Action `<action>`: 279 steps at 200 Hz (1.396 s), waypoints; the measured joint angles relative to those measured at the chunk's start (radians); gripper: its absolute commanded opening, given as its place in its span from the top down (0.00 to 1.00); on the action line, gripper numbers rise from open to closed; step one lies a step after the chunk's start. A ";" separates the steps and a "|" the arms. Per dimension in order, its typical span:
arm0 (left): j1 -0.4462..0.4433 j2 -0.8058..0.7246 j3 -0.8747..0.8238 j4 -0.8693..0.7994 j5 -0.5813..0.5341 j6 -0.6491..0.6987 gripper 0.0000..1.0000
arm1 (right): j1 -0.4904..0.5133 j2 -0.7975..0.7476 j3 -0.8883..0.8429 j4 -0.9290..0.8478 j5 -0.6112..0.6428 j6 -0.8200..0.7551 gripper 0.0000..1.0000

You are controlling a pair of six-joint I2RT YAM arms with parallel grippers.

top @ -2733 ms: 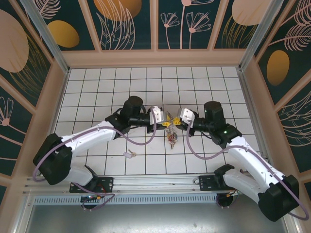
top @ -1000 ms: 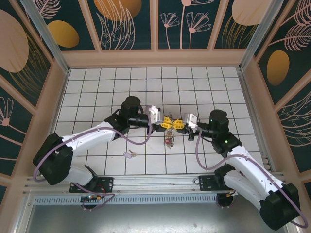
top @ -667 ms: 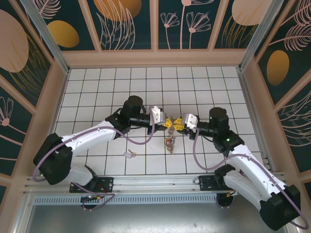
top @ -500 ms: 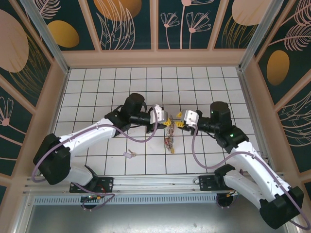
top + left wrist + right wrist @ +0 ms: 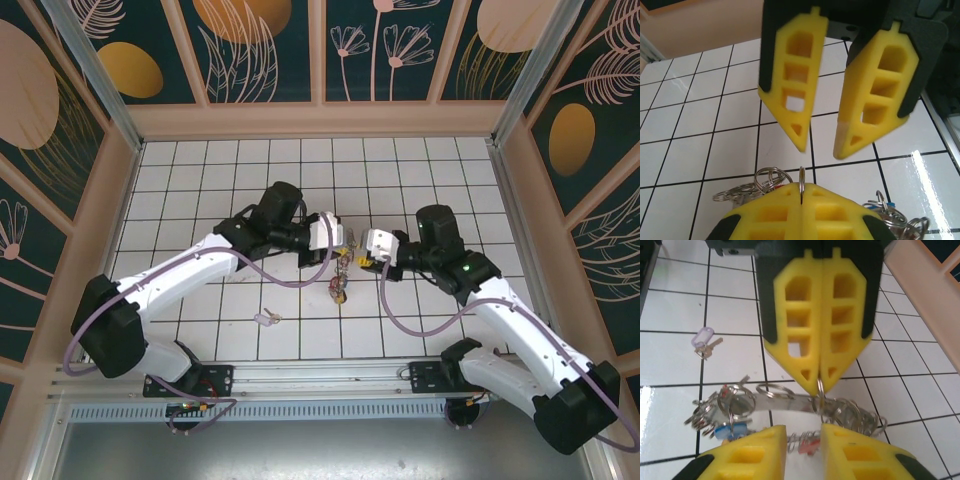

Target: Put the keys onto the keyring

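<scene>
My left gripper (image 5: 344, 244) is shut on a thin silvery small ring (image 5: 801, 181), seen edge-on between its yellow fingertips (image 5: 810, 372). That small ring (image 5: 820, 390) hooks onto the keyring (image 5: 785, 402), a wide metal band hanging just below. Keys (image 5: 341, 286) dangle from it in a bunch, with blue (image 5: 730, 431) and red (image 5: 807, 446) tags among several small rings. My right gripper (image 5: 803, 432) faces the left one and is open, its fingers (image 5: 790, 85) slightly apart with nothing between them, touching nothing.
A loose key with a pale lilac tag (image 5: 265, 318) lies on the white tiled floor (image 5: 200, 180) in front of the left arm, also visible as a small tagged key (image 5: 704, 339). Wooden walls (image 5: 320, 120) fence the floor.
The bunch has swung a little left and hangs from the left gripper alone. The right gripper, whose fingers met the left's a second ago, has drawn slightly back and now stands open.
</scene>
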 measured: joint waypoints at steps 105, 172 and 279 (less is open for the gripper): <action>0.002 0.024 0.011 -0.028 0.027 0.026 1.00 | 0.010 0.047 -0.009 0.096 0.018 0.034 0.80; 0.006 0.024 0.010 -0.024 0.026 0.025 1.00 | 0.012 0.046 -0.027 0.120 0.015 0.058 0.88; 0.010 0.019 -0.004 -0.016 0.024 0.025 0.97 | 0.011 0.062 -0.034 0.136 -0.011 0.105 1.00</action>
